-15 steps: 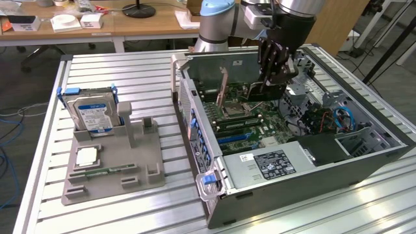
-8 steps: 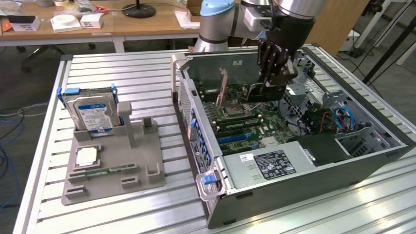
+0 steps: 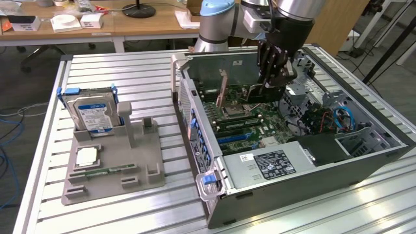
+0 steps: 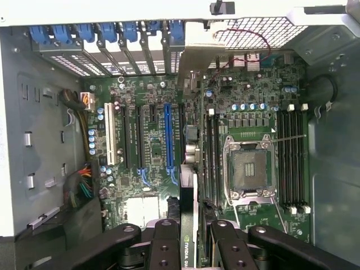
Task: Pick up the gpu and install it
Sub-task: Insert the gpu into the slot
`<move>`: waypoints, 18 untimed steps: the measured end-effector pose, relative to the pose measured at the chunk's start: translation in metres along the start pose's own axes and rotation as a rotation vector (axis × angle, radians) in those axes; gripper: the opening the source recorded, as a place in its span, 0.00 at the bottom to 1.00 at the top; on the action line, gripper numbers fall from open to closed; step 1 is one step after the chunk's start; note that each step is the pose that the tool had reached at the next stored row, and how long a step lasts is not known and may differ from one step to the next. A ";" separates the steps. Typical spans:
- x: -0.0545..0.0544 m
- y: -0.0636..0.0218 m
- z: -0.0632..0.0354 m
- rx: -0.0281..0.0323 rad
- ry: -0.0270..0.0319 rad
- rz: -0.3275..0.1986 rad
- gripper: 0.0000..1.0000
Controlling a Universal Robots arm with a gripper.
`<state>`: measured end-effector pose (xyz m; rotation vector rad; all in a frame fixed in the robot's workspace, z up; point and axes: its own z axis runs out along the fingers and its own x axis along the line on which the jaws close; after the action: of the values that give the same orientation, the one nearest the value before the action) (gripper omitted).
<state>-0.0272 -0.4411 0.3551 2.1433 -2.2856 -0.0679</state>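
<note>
One card in hand: my gripper (image 4: 195,242) clamps the gpu (image 4: 194,194) edge-on above the motherboard (image 4: 151,95), likely to align with its slots (image 4: 169,140), inside the case (image 3: 293,187) at the exterior view's three o'clock.

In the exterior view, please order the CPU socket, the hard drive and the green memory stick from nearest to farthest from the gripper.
From the gripper, shut on the gpu:
1. CPU socket, on the motherboard inside the case.
2. Hard drive, upright on the grey tray, exterior view's left.
3. Green memory stick, flat at the tray's near end.
</note>
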 end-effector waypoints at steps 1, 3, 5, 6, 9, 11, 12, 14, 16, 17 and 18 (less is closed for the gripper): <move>0.000 0.0000 0.0000 0.0000 -0.0001 0.000 0.26; 0.000 0.0000 0.0005 0.0001 -0.0004 0.000 0.26; 0.000 0.0000 0.0011 0.0000 -0.0003 -0.001 0.26; 0.000 -0.0001 0.0016 -0.0001 -0.0002 -0.002 0.26; 0.000 -0.0001 0.0030 -0.0002 0.0001 -0.006 0.26; 0.000 -0.0001 0.0038 -0.0002 0.0001 -0.007 0.26; 0.000 -0.0001 0.0039 -0.0003 0.0003 -0.007 0.26; 0.000 -0.0001 0.0041 -0.0003 0.0002 -0.007 0.26; 0.000 -0.0002 0.0042 -0.0002 0.0001 -0.007 0.26; 0.000 -0.0002 0.0042 -0.0002 0.0001 -0.007 0.26; 0.000 -0.0002 0.0042 -0.0002 0.0001 -0.007 0.26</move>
<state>-0.0272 -0.4410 0.3508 2.1511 -2.2782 -0.0681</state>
